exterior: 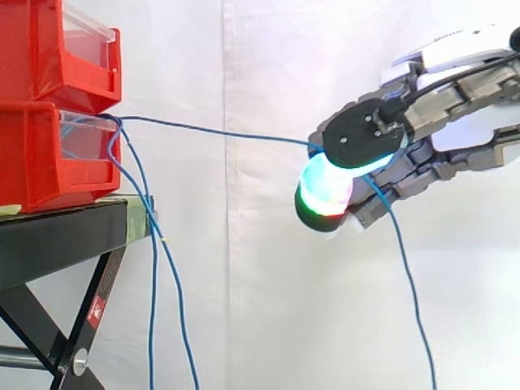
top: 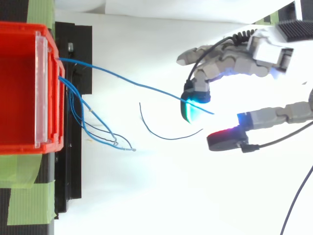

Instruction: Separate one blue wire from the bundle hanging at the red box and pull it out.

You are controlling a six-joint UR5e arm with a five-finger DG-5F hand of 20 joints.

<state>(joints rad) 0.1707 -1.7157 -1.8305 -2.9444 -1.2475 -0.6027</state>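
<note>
White curtain [exterior: 244, 73] behind, with stacked red bins [exterior: 36, 158] on a black worktop [exterior: 57, 231], well away from the fingers [exterior: 325, 191]. Curled and pinching one blue wire [exterior: 213, 128] between glowing pads, the hand [exterior: 455, 106] held out about level with the lower bin's front.

Drawn nearly taut from the bin's lip across to the fingers, then dropping slack below and behind them. Probably gripped part-way along to give a straight, level pull out of the box rather than a tug on a loose end.

Well apart from the bundle [exterior: 153, 284], hanging down the worktop's front far from the fingers. Judged a deliberate gap, to drag no second strand along.

Not yet pulled free, far end at the bin. Next move likely a further draw away from the bins, pinch firm against slipping on so thin a wire.
</note>
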